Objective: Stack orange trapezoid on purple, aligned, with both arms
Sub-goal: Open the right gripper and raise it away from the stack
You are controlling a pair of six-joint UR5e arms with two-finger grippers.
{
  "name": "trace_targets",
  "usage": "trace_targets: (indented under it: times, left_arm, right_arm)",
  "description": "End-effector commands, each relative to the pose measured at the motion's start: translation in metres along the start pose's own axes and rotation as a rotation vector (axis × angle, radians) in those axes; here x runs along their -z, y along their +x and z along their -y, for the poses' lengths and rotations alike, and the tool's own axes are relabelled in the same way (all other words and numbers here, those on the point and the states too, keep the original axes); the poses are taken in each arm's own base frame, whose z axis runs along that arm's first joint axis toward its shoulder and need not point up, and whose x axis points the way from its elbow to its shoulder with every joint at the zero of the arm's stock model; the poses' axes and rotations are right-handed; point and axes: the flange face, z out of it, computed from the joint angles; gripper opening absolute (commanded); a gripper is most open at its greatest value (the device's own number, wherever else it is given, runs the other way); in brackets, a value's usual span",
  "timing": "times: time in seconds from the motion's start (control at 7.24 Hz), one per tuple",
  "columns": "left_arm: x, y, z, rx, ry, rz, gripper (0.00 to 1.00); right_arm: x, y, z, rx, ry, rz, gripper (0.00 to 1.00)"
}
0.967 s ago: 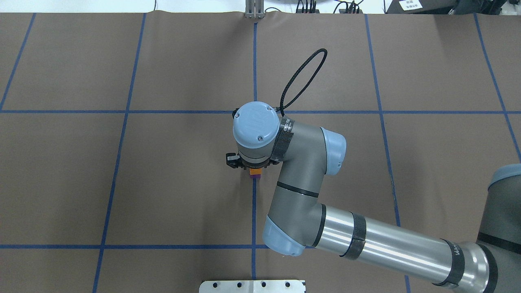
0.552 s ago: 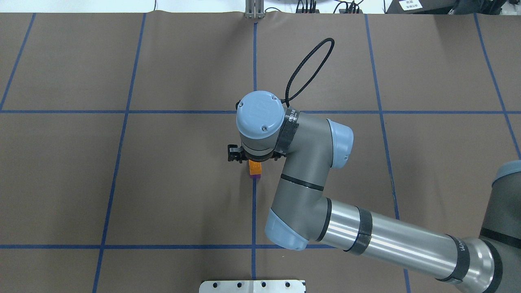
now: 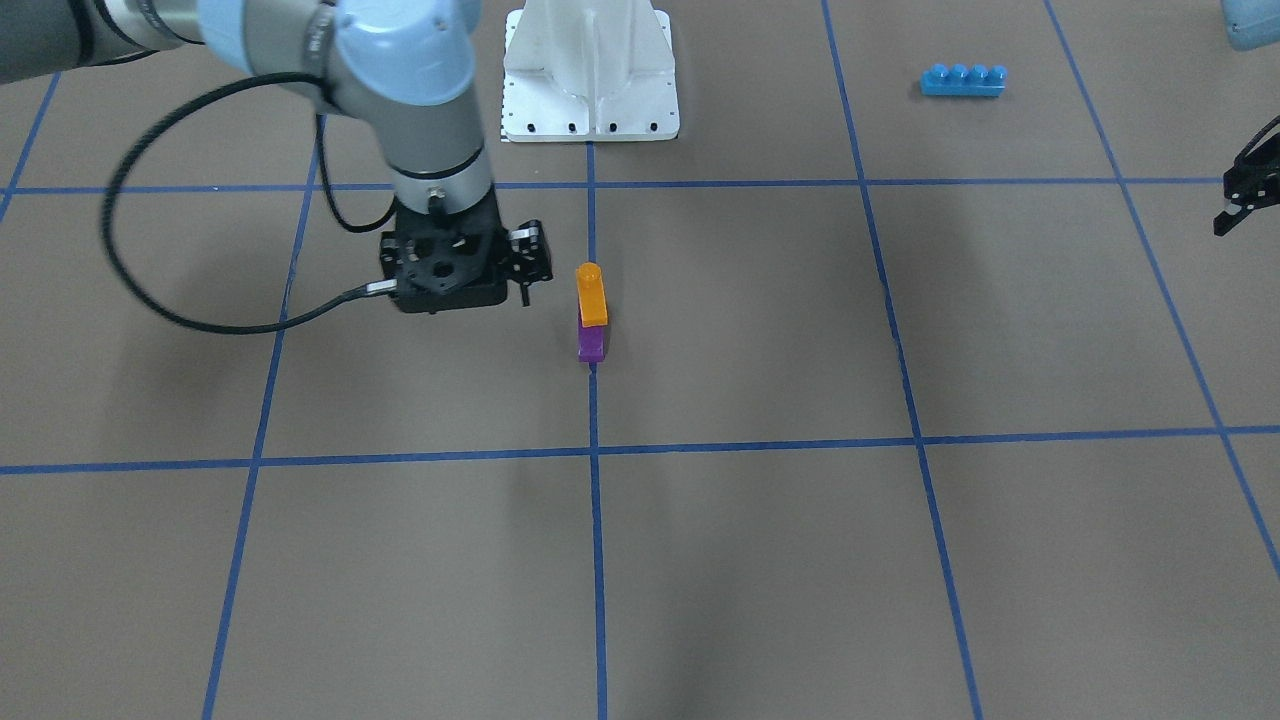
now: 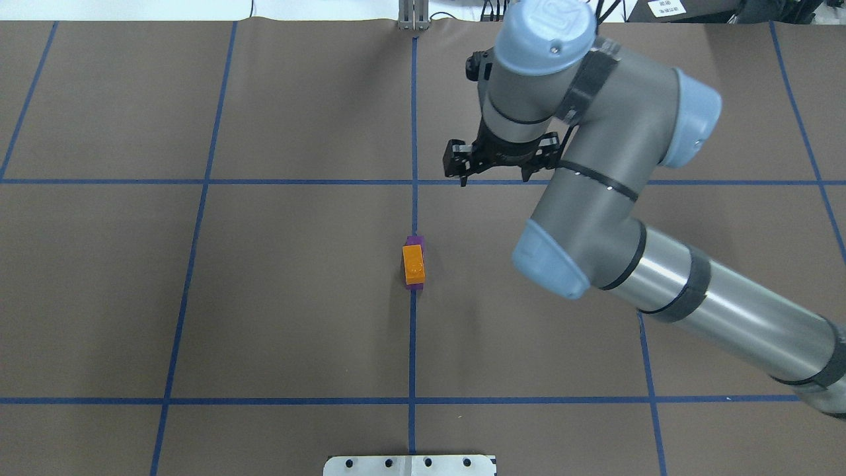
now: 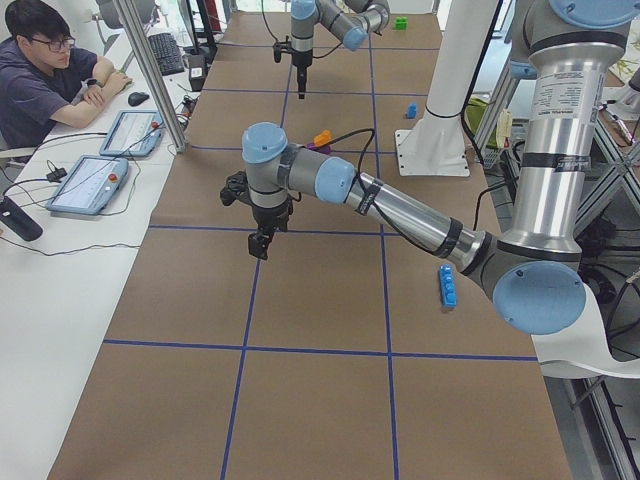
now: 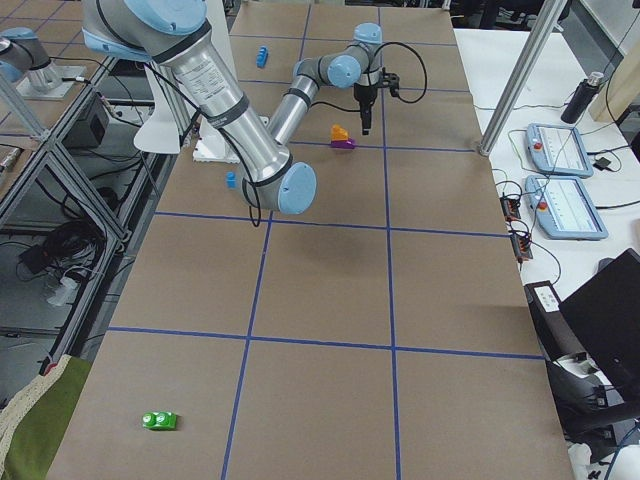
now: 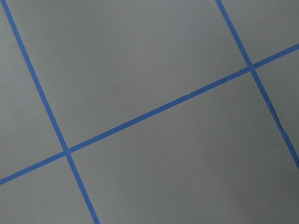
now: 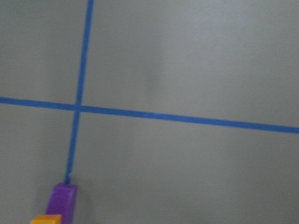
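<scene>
The orange trapezoid sits on the purple block on the centre blue line, standing free; the stack also shows in the front view, orange over purple. My right gripper hangs raised and beside the stack, apart from it, empty and seemingly open; from overhead its fingers are in view. The right wrist view catches the purple block and a bit of the orange trapezoid at its bottom edge. My left gripper is far off to my left, cut off by the frame edge; it is open and empty.
A long blue four-stud brick lies on my left side near the white arm mount. A small blue block and a green block lie on my right side. An operator and tablets are beyond the table's far edge.
My right gripper has let go of the orange trapezoid, risen and moved a short way off. The orange block stays on the purple one.
</scene>
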Motion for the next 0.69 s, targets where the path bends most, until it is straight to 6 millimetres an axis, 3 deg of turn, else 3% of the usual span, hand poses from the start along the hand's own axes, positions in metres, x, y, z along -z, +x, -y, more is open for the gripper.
trace_targets:
  times: [0.0, 0.14, 0.28, 0.41, 0.55]
  left_arm:
    - [0.003, -0.022, -0.008, 0.032, -0.001, 0.015, 1.00]
    - [0.002, -0.035, -0.013, 0.029, -0.007, 0.018, 1.00]
    - [-0.004, -0.074, -0.025, 0.012, -0.025, 0.023, 1.00]
    - [-0.005, -0.105, -0.034, 0.004, -0.032, 0.026, 1.00]
    - [-0.004, -0.122, -0.050, 0.031, -0.032, 0.029, 1.00]
  right_arm:
    - [0.028, 0.162, 0.033, 0.104, -0.004, -0.027, 1.00]
    - [0.029, 0.224, 0.036, 0.137, -0.013, -0.045, 1.00]
    - [0.036, 0.283, 0.028, 0.135, -0.011, -0.069, 1.00]
    - [0.038, 0.337, 0.016, 0.118, -0.034, -0.059, 1.00]
    - [0.039, 0.400, -0.002, 0.125, -0.060, -0.047, 1.00]
